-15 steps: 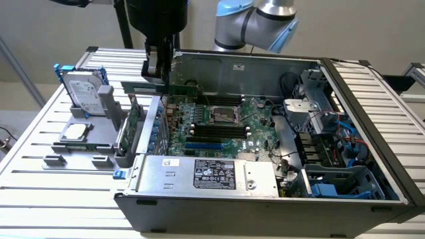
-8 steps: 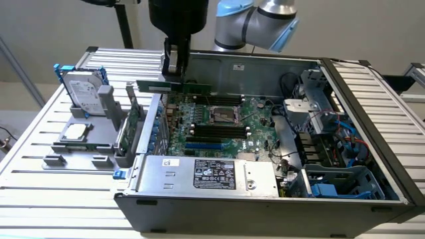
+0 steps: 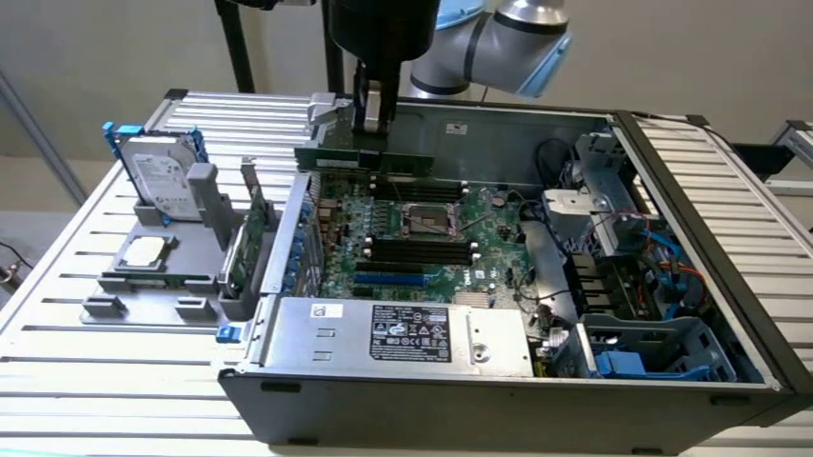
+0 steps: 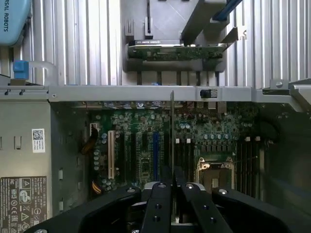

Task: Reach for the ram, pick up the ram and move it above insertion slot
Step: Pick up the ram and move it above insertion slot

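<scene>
While the computer case [image 3: 381, 400] stands open on the slatted table [image 3: 76, 381], its contents can be read from the front edge backward. Nearest lies the grey power supply [image 3: 406, 333] with its label. Behind it sits the green motherboard [image 3: 489, 224], bearing the processor socket [image 3: 428, 221] and two banks of black memory slots [image 3: 420, 255]. Drive bays and blue cables [image 3: 661, 276] fill the case toward the exterior view's right.

Above the motherboard's far end hangs the gripper [image 3: 372, 129], and its fingers [image 4: 156, 204] are clamped on the ram [image 3: 366, 158]. In the exterior view the stick appears as a long green strip held clear of the board. Its long axis runs roughly level and across that view, about parallel to the slots beneath. In the wrist view the ram [image 4: 172, 131] is seen edge-on as a thin line rising straight out from between the fingers, over the board's slot area. It appears to hover over the far bank of slots; whether it is centred on one slot cannot be told.

Outside the case, toward the exterior view's left, a grey holder [image 3: 166, 276] carries an upright hard drive [image 3: 163, 181] with blue rails. The same holder keeps an expansion card [image 3: 254, 238] standing on edge.
</scene>
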Available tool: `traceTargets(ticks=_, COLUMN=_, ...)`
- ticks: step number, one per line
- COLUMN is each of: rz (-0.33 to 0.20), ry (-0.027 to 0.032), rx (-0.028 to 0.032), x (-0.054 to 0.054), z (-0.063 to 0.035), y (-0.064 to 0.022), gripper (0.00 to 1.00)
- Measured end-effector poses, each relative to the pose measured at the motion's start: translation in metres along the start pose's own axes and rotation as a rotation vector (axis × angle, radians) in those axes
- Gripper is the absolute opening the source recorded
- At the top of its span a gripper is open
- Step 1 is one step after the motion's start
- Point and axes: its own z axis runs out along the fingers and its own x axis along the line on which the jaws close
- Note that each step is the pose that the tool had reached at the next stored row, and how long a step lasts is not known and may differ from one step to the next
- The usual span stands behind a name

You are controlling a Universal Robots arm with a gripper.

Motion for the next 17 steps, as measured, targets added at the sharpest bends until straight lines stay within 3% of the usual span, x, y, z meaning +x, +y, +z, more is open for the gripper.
traceTargets(ticks=12, rz=0.000, ry=0.0001, rx=-0.0001, x=-0.027, z=0.0038, y=-0.0340, gripper=0.13)
traceTargets(ticks=17, rz=0.000, ry=0.0000, rx=0.0003, x=-0.034, z=0.0038, y=-0.0476, gripper=0.13)
